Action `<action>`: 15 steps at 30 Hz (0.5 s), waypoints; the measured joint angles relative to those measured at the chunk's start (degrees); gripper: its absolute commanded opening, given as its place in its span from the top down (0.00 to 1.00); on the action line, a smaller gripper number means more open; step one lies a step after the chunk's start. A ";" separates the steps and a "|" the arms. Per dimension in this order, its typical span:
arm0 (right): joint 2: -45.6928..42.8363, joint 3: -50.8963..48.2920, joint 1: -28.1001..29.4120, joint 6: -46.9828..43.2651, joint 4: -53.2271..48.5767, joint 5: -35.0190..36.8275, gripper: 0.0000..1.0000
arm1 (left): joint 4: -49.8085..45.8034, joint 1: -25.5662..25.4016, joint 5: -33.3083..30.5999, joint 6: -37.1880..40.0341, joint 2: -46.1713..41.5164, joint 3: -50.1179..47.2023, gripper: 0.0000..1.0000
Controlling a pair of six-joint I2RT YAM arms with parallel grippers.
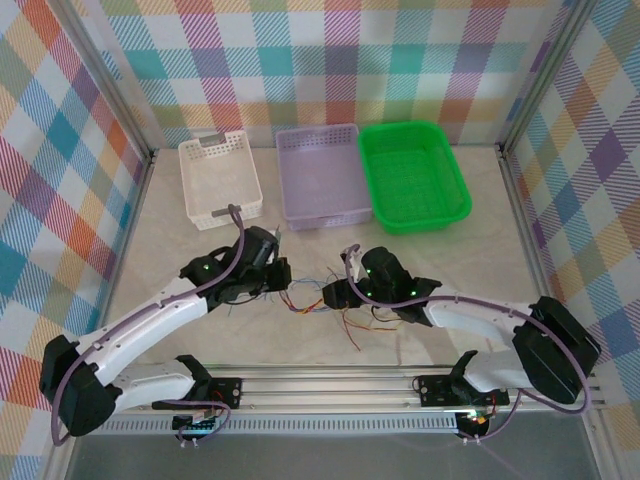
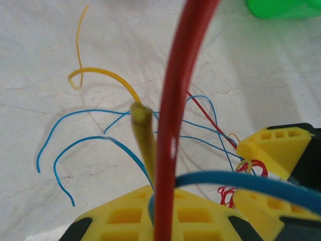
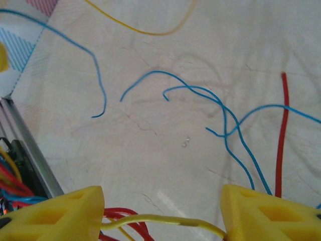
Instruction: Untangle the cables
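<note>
The cables (image 1: 305, 300) are thin blue, red and yellow wires tangled on the table between my two grippers, with more strands trailing toward the front (image 1: 360, 325). My left gripper (image 1: 283, 277) (image 2: 163, 193) is shut on the cables: a red wire (image 2: 173, 125), a blue wire (image 2: 225, 178) and a yellow wire (image 2: 143, 133) rise from between its fingers. My right gripper (image 1: 333, 293) (image 3: 161, 201) is open just right of the tangle. A yellow wire (image 3: 165, 219) lies across its gap. Loose blue wires (image 3: 225, 115) and a red one (image 3: 283, 130) lie on the table beyond it.
Three baskets stand along the back: white (image 1: 220, 180), purple (image 1: 320, 175) and green (image 1: 415, 175). The metal rail (image 1: 330, 385) carrying the arm bases runs along the front edge. Plaid walls close in the left, right and back sides.
</note>
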 measured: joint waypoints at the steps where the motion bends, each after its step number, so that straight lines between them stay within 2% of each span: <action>1: -0.33 -0.09 -0.02 -0.85 0.46 -0.33 0.36 | -0.11 0.02 -0.02 0.00 0.35 0.57 1.00; 8: -2.01 -3.26 -0.02 -5.11 4.02 -2.16 0.35 | -0.31 0.28 -0.44 -0.02 4.20 4.07 1.00; 15: -3.91 -6.19 -0.02 -5.79 6.88 -3.89 0.46 | -0.35 0.96 -0.79 -0.76 6.14 5.11 1.00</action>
